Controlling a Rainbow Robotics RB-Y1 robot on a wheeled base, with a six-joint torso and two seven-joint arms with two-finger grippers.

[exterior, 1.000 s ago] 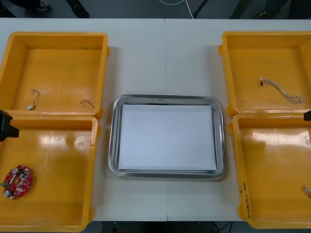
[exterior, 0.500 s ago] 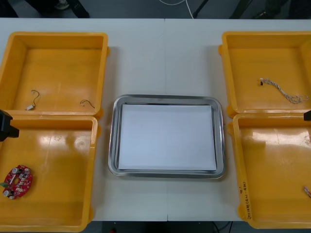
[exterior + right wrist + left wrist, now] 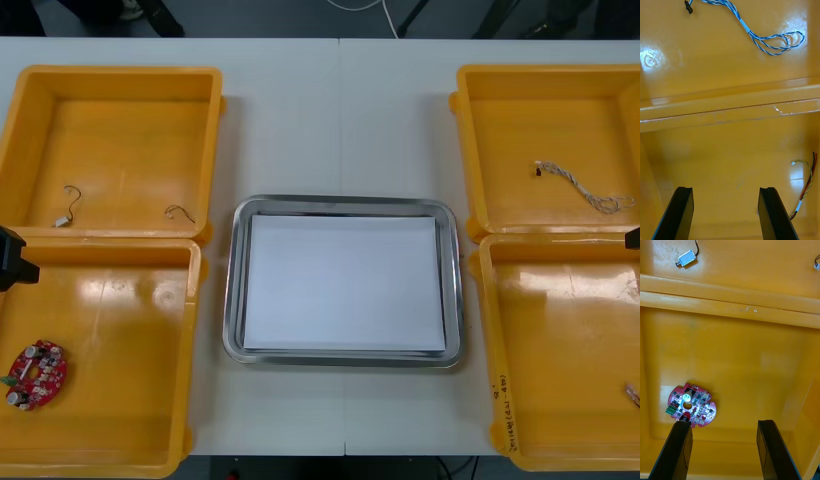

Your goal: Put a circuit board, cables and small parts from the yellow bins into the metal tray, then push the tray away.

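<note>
Fingers (image 3: 679,453) of your left gripper (image 3: 728,453) stand wide apart and hold nothing, above a left bin (image 3: 748,360); the board (image 3: 691,409) lies in it, just beside one fingertip. Your right gripper (image 3: 726,213) is spread too, empty, above a right bin (image 3: 730,161), near a red and yellow cable (image 3: 805,187).

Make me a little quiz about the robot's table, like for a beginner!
1. True or false: the red circuit board lies in the near left bin.
2. Which cable lies in the far right bin? A black; B twisted blue and white; C red and yellow.
3. Fill in: the left gripper, above the near left bin, and right gripper, above the near right bin, have fingers ____.
Key: 1 true. 2 B, the blue and white cable. 3 open.
</note>
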